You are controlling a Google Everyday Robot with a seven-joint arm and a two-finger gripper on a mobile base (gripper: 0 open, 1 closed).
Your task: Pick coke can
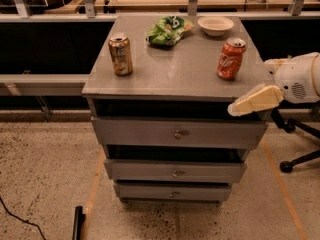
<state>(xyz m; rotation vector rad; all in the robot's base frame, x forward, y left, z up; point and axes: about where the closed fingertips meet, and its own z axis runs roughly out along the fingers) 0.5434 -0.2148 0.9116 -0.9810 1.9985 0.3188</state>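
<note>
Two cans: both stand upright on the grey cabinet top [175, 71], well apart, one near the left edge and one near the right.
Coke can: the red-orange coke can [231, 59] with white script stands near the right edge of the top, just in front of the bowl, with nothing touching it.
Gripper: the cream gripper [251, 102] reaches in from the right on a white arm housing [298, 78]. It sits above the level of the top, at the cabinet's front right corner, and points left and slightly down.
Gripper state: released. It is not on the coke can, which is beyond it and to its left.
Gripper contact: its tip overlaps the dark gap under the top. Whether it touches the cabinet cannot be told.
In the way: nothing lies between the gripper and the coke can.
Other can: a gold-brown can [120, 54] stands near the left edge.
Back of top: a green snack bag [167, 30] lies in the middle, with a white bowl [215, 25] to its right.
Cabinet front: three drawers [177, 133] with small round knobs are stacked one under another.
Floor: speckled, with a black chair base [295, 151] at right, a thin cable [20, 218] at lower left and a dark bar [78, 223] beside it.
</note>
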